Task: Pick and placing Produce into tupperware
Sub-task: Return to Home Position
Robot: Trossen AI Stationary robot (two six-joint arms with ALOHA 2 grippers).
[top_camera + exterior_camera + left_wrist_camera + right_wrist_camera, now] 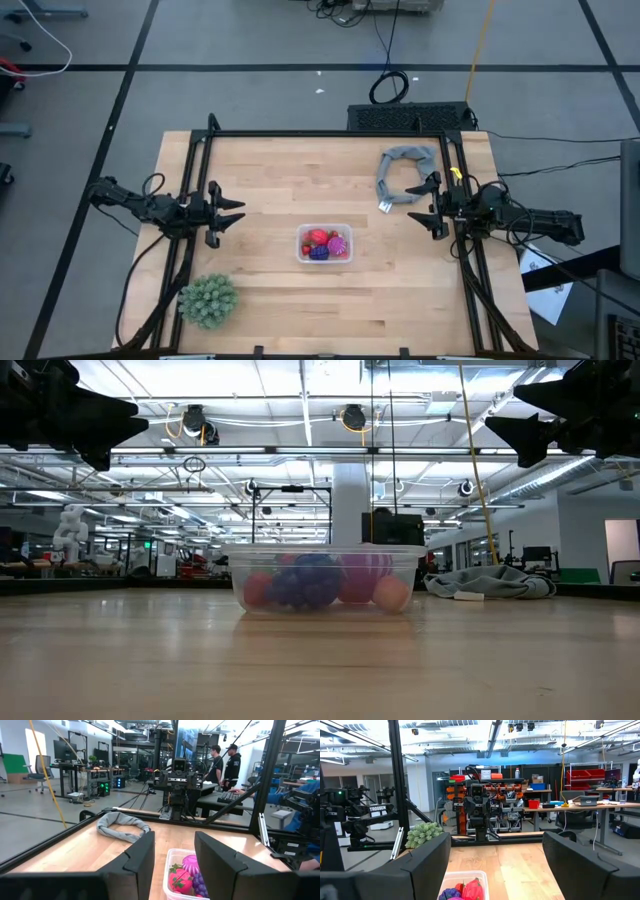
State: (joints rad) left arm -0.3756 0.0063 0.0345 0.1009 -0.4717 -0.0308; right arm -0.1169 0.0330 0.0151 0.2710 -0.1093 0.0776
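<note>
tupperware: clear, on wooden table, holding red and purple produce. right gripper: dark fingers spread wide, tupperware seen between them. green spiky ball and left arm: well beyond the tupperware, at the table's far side.

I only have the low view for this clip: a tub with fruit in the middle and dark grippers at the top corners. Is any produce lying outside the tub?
Observer: No. From above, all the produce sits inside the tupperware; none lies loose on the table.
Reviewer: Are the grippers holding anything?
Observer: No. The left gripper is at the table's left side and the right gripper at its right side. Both are open and empty.
Reviewer: Is there anything on the table that I can't see?
Observer: A green spiky ball in the corner below the left arm in the high view.
</note>
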